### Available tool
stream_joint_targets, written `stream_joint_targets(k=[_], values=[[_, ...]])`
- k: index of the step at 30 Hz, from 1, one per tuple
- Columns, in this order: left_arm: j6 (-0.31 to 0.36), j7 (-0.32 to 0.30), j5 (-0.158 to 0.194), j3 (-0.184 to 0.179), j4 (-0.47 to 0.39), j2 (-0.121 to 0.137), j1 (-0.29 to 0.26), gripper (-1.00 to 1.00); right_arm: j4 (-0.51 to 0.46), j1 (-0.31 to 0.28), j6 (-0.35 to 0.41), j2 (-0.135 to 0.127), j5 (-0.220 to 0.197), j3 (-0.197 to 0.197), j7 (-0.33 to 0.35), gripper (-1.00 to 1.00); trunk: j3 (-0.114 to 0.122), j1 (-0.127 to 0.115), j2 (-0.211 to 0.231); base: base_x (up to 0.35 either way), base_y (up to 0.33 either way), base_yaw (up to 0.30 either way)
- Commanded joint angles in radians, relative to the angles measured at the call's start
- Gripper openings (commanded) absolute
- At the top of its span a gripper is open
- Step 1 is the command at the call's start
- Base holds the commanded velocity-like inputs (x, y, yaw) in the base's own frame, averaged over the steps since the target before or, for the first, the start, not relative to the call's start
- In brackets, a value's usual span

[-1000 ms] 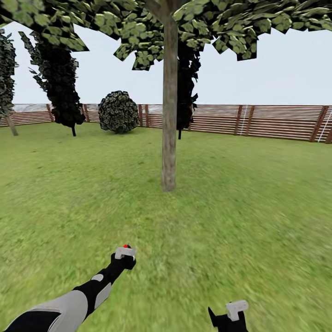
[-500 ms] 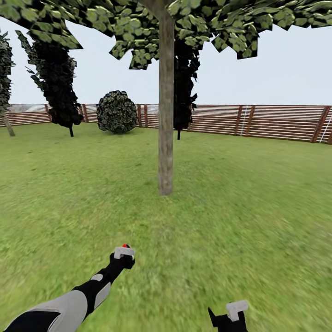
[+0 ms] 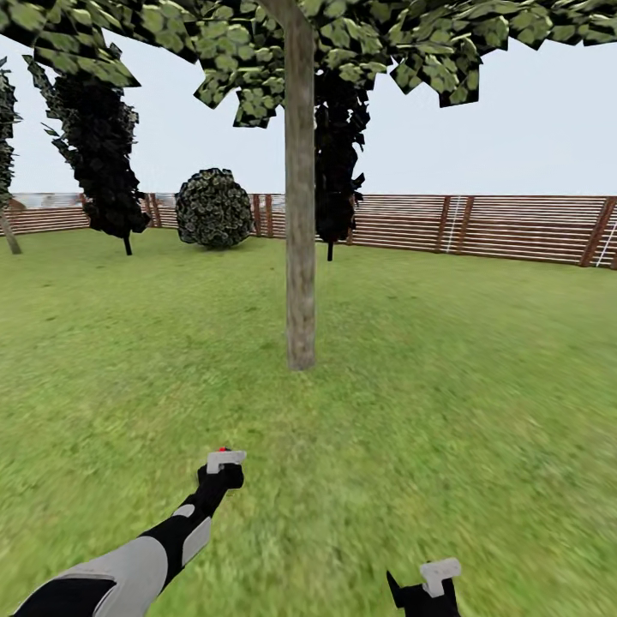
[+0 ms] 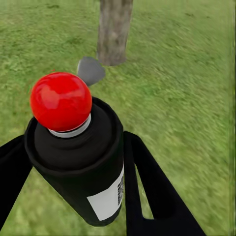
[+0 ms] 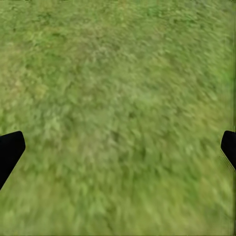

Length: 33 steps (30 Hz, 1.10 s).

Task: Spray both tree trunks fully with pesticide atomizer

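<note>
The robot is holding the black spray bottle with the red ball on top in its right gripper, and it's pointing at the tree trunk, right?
Not quite: the spray bottle is in the left gripper, not the right. The left wrist view shows its fingers clamped on either side of the bottle, with the tree trunk ahead. The right gripper is open over bare grass.
</note>
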Motion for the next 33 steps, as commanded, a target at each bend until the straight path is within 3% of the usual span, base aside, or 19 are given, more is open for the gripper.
stream_joint_targets(k=[1,2,6,14,33], values=[[-0.002,-0.006,0.011,-0.002,-0.019,-0.017,-0.001,-1.00,0.001,-0.001,-0.004,0.000,0.009,-0.005,0.003,1.00,-0.002,0.001,-0.001,0.314,-0.191,0.000],[-0.001,-0.006,0.009,-0.003,-0.043,-0.031,-0.001,-1.00,0.001,-0.001,-0.004,0.000,0.009,-0.005,0.003,1.00,-0.002,0.001,-0.001,0.314,-0.191,0.000],[0.001,-0.004,0.006,0.001,-0.081,-0.048,-0.001,-1.00,0.002,-0.001,-0.004,0.000,0.009,-0.004,0.003,1.00,-0.002,0.001,-0.001,0.314,-0.191,0.000],[0.003,-0.003,0.005,0.009,-0.094,0.002,-0.001,-1.00,0.004,-0.001,-0.003,0.006,0.011,-0.004,0.003,1.00,-0.002,0.001,-0.001,0.323,-0.169,0.000],[0.002,-0.005,0.005,0.009,-0.090,0.005,-0.001,-1.00,0.004,-0.001,-0.003,0.012,0.011,-0.004,0.003,1.00,-0.002,0.001,-0.001,0.345,-0.052,0.000]])
